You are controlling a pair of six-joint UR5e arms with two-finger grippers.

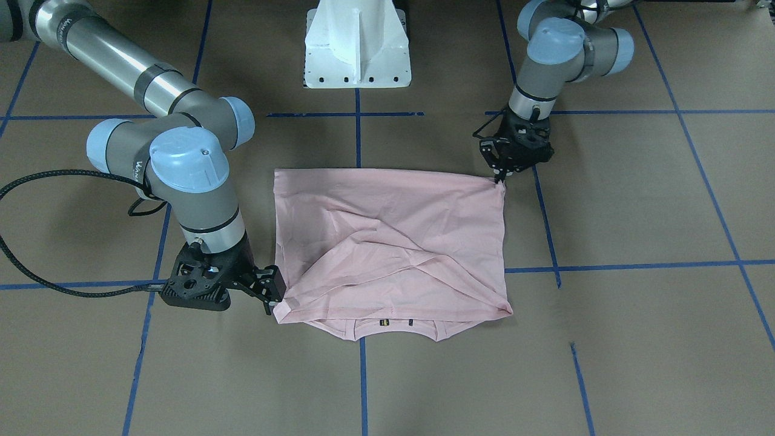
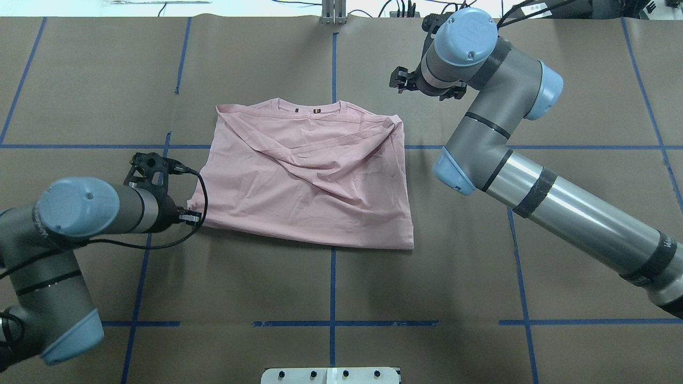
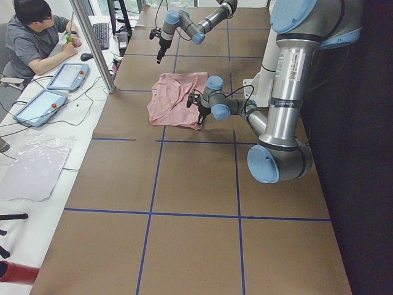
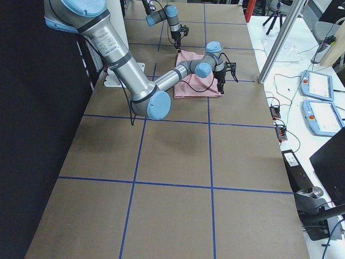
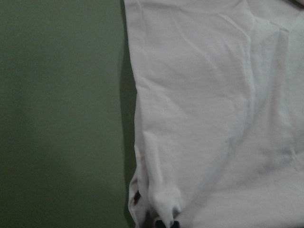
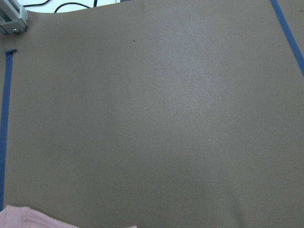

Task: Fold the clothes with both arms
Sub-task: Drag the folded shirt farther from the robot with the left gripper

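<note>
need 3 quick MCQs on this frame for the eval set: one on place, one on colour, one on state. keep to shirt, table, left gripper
1. The collar of the T-shirt lies toward: A the robot; B the operators' side; C the left arm.
2. The tape lines on the table are: A red; B blue; C yellow.
3. The left gripper is: A on the collar; B high over the table's middle; C at a shirt corner.

Key: B, the collar is at the edge nearest the front-facing camera. B, the grid is blue throughout. C, its tips meet a corner pulled to a point.
</note>
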